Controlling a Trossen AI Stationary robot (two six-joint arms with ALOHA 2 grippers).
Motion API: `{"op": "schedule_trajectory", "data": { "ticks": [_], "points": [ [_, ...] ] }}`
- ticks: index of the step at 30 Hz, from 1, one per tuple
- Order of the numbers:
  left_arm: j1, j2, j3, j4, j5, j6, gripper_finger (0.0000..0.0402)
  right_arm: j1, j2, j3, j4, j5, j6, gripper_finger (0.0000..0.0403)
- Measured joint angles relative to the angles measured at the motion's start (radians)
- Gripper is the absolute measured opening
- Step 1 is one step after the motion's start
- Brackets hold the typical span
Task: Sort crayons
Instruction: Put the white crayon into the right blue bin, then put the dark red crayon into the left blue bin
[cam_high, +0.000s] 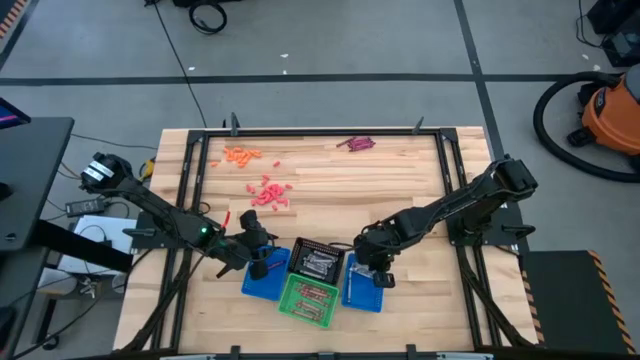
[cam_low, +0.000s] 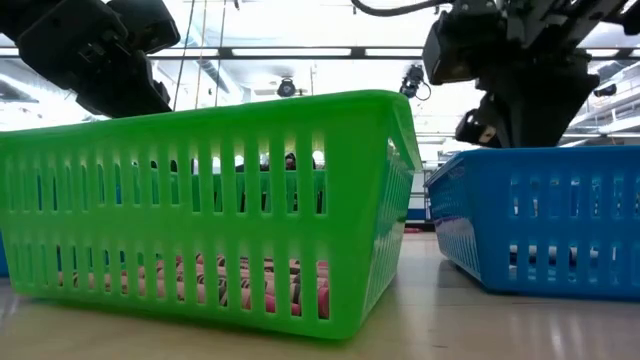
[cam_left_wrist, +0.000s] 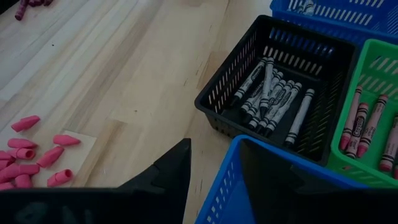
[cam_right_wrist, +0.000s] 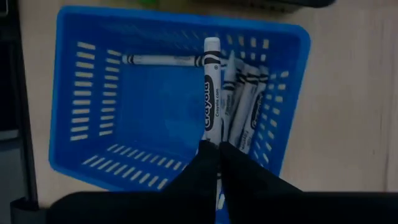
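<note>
The left end effector (cam_high: 258, 250) hangs over the near-left blue basket (cam_high: 262, 282), fingers (cam_left_wrist: 168, 171) spread and gripping nothing, straddling that basket's rim. Beside it on the worktop (cam_high: 400, 180) lie pink stubs (cam_high: 268, 192), an orange group (cam_high: 241, 154) and a small maroon cluster (cam_high: 356, 144) at the far edge, each too many to count. Next come the black basket (cam_left_wrist: 214, 99), holding about ten grey-white crayons (cam_left_wrist: 268, 93), and the green basket (cam_left_wrist: 367, 68), showing at least four reddish crayons (cam_left_wrist: 359, 121). Rightmost, the right end effector (cam_right_wrist: 217, 148) is clenched on one white crayon (cam_right_wrist: 211, 87) by its lower end, above the right blue basket (cam_right_wrist: 87, 99), where roughly five more lie. These crayons look light, stiff, waxy-slick and liable to snap, so a gentle mid-barrel grip on the paper wrap seems best.
</note>
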Motion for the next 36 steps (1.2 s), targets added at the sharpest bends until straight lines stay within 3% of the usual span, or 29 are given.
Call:
{"op": "schedule_trajectory", "data": {
  "ticks": [11,20,31,36],
  "points": [
    [0.0,0.0,0.0,0.0,0.0,0.0,0.0149,-0.001,0.0,-0.009,0.015,0.0,0.008,0.0064],
    [0.0,0.0,0.0,-0.001,0.001,0.0,0.0149,-0.044,-0.019,0.004,-0.039,-0.01,-0.015,0.0068],
    [0.0,0.0,0.0,-0.003,0.001,0.001,0.0149,-0.132,-0.074,0.021,-0.058,0.316,-0.233,0.0067],
    [0.0,0.0,0.0,-0.003,0.001,0.017,0.0149,-0.223,-0.072,-0.045,0.056,0.428,-0.398,0.0067]
  ]
}}
